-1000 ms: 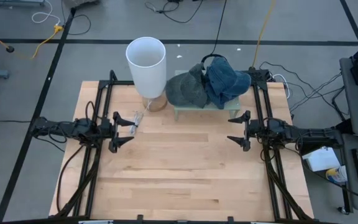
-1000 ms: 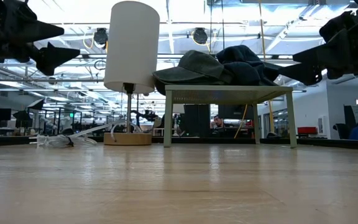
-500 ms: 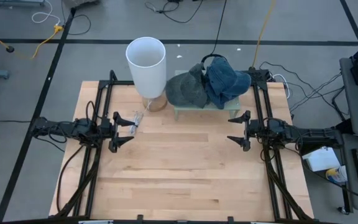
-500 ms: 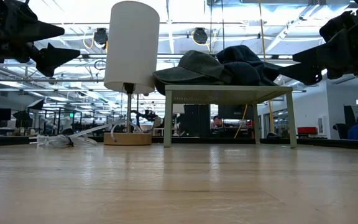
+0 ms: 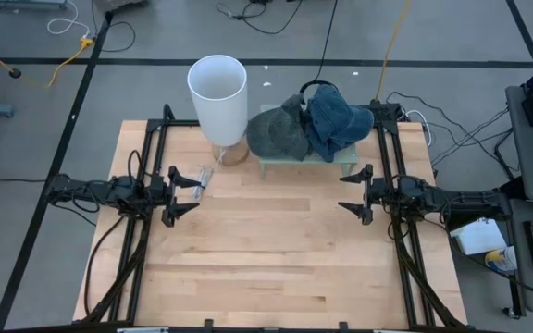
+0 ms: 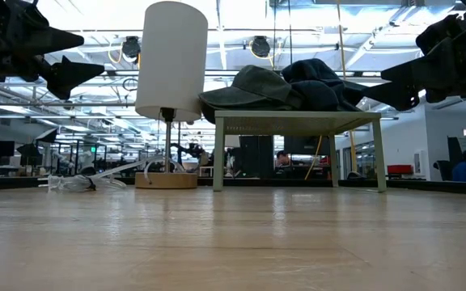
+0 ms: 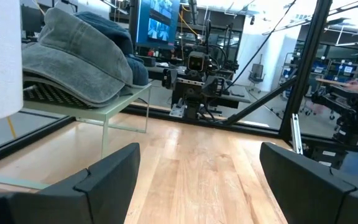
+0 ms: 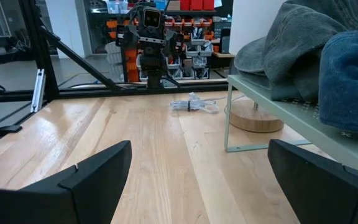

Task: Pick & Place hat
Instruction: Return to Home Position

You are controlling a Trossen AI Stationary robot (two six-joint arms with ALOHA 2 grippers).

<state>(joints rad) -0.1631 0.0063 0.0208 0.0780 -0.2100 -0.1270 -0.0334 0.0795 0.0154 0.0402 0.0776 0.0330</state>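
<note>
No change over the last second: both arms remain parked. The left gripper [image 5: 181, 195] and right gripper [image 5: 352, 194] face each other, jaws spread, holding nothing. The blue caps [image 5: 308, 128] lie stacked on the shelf [image 5: 285, 163], well apart from both jaw pairs, off to one side. Assessment: placement complete, home position apparently reached.

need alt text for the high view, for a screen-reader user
Overhead view of a wooden table: a pile of denim caps sits on a small pale-green shelf at the far edge, beside a white lamp. The left claw and right claw are open and empty at opposite sides, facing each other.
</note>
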